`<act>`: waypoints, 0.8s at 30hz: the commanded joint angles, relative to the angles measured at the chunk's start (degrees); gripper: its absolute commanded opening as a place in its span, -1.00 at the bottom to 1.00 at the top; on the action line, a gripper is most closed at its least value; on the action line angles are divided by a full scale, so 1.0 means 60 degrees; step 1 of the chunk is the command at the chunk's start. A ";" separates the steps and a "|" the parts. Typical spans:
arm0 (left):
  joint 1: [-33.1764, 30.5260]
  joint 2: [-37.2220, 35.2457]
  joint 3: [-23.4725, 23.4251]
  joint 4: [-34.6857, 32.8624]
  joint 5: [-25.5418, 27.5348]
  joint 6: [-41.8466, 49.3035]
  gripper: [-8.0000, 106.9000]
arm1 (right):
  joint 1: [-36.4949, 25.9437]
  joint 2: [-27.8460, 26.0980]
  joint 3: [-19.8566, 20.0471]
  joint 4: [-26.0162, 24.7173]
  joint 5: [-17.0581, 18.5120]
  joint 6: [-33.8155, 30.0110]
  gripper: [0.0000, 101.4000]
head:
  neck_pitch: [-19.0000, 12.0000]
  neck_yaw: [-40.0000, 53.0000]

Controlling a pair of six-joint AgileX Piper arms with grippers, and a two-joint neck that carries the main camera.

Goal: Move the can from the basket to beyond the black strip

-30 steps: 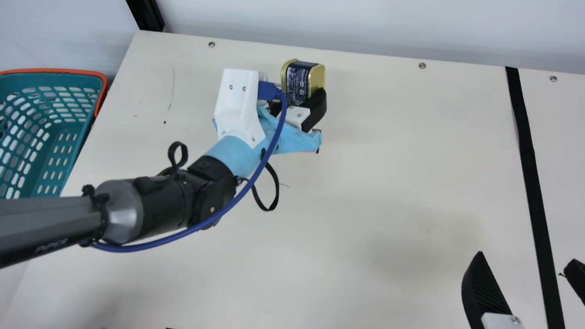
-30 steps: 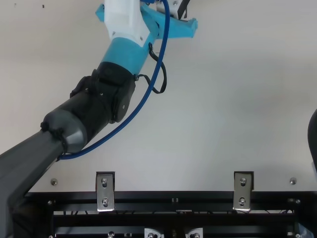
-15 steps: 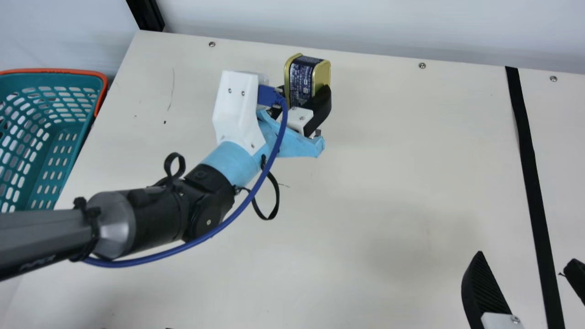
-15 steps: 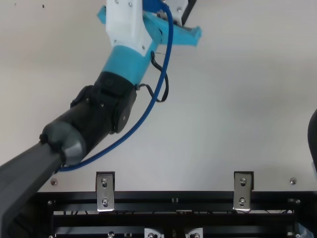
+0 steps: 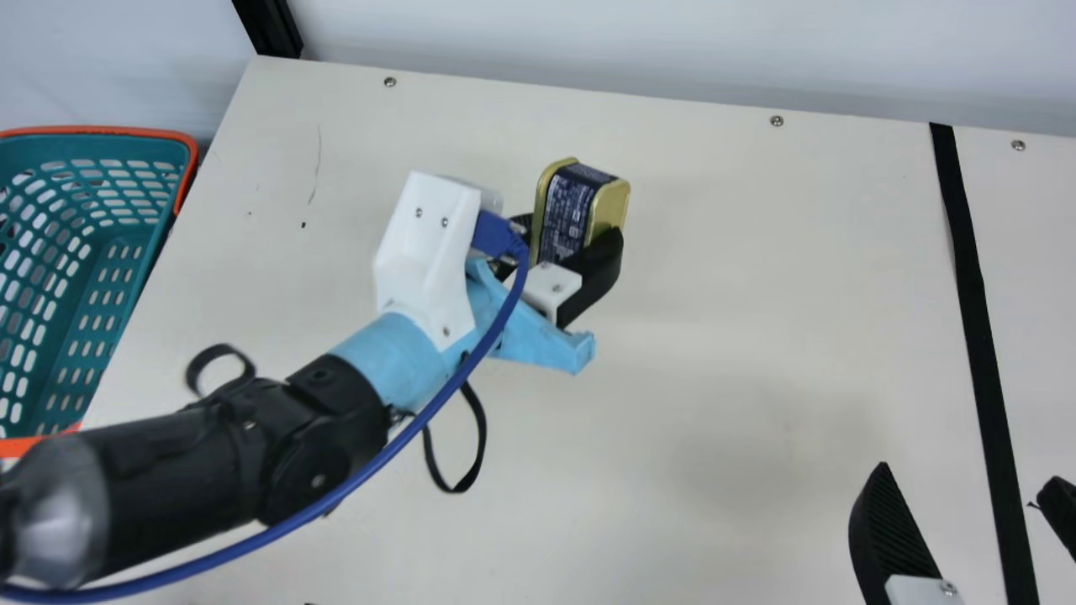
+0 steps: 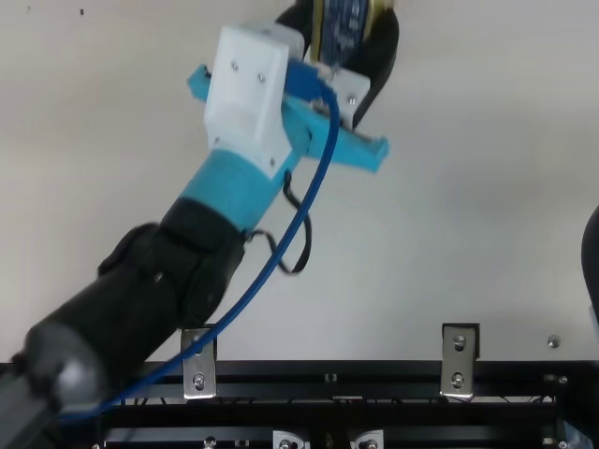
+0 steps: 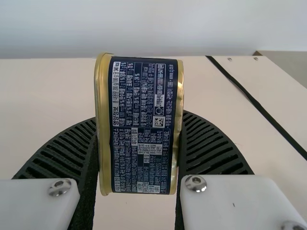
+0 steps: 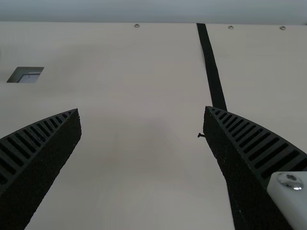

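- Can (image 5: 582, 202) lower end partly covered by a finger and white mount of the left gripper (image 5: 573, 231), main view; top view cuts the can at the frame edge.
- Left jaws closed in on the can's two sides, gap just can-wide, firm contact; can roughly upright in the left wrist view.
- Can sits between basket (image 5: 160, 136) and black strip (image 5: 975, 294), well apart from both, so on the basket side of the strip. Clearance to table (image 5: 714, 294) hard to judge.
- Right gripper (image 5: 969, 471) cut off at main view's lower right corner; jaws spread wide, gripping nothing. Strip passes between the fingertips in that view; in the right wrist view it runs partly behind one finger.
- Basket teal, orange rim, cut off at main view's left edge, beside the table's edge.
- Left arm (image 5: 176, 470) stretches in from the left, base end cut off, forearm smeared; covers part of the table.
- White housing (image 5: 429, 252) over the wrist; blue cable (image 5: 382, 462) sags along the arm, crosses the light-blue part. Black loops stick out near the joint.
- Table cream, flat, screws along far edge, thin scratches, dark speck (image 5: 303, 224); rectangular cutout (image 8: 25, 74) in the right wrist view.
- Pale wall (image 5: 672, 42) behind, black post (image 5: 269, 29) by the far corner.
- Top view: black rail (image 6: 374, 372) with metal brackets at near edge.
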 commanded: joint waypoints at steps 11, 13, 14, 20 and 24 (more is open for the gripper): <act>-0.0167 -0.0891 0.0301 -0.0437 0.0566 0.0677 -0.68 | 0.0139 0.0097 -0.0098 0.0160 -0.0108 0.0072 1.00 | -0.0204 -0.0012; -0.0167 -0.0891 0.0301 -0.0437 0.0566 0.0677 -0.68 | 0.0270 0.0268 -0.0236 0.0365 -0.0265 0.0102 1.00 | -0.0204 -0.0012; -0.0167 -0.0891 0.0301 -0.0437 0.0566 0.0677 -0.68 | 0.0350 0.0392 -0.0314 0.0477 -0.0381 0.0113 1.00 | -0.0204 -0.0012; -0.0167 -0.0891 0.0301 -0.0437 0.0566 0.0677 -0.68 | 0.1081 0.1463 -0.0830 0.1227 -0.1355 0.0088 1.00 | -0.0204 -0.0012; -0.0167 -0.0891 0.0301 -0.0437 0.0566 0.0677 -0.68 | 0.1774 0.2422 -0.1173 0.1859 -0.2125 -0.0061 1.00 | -0.0204 -0.0012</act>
